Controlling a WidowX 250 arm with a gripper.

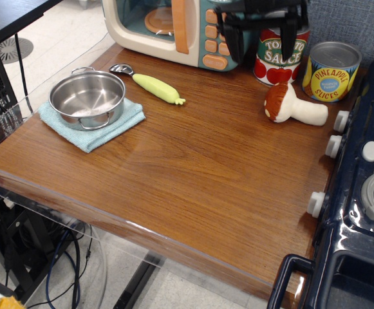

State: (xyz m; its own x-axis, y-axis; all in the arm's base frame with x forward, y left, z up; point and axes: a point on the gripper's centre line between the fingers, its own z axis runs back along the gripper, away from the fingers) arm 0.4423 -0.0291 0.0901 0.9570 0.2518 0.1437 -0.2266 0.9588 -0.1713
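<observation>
The black two-fingered gripper (259, 35) hangs spread and empty before the red tomato sauce can (278, 56), beside the plush brown-capped mushroom (291, 106), which looks soft, light and easiest grasped by its white stem.

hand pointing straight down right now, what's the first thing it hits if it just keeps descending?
Likely the plush mushroom: the hand, fingers open and empty, hangs in front of the tomato sauce can, beside the toy microwave. Depth is unclear from one view; it might land on the wooden table just in front.
</observation>
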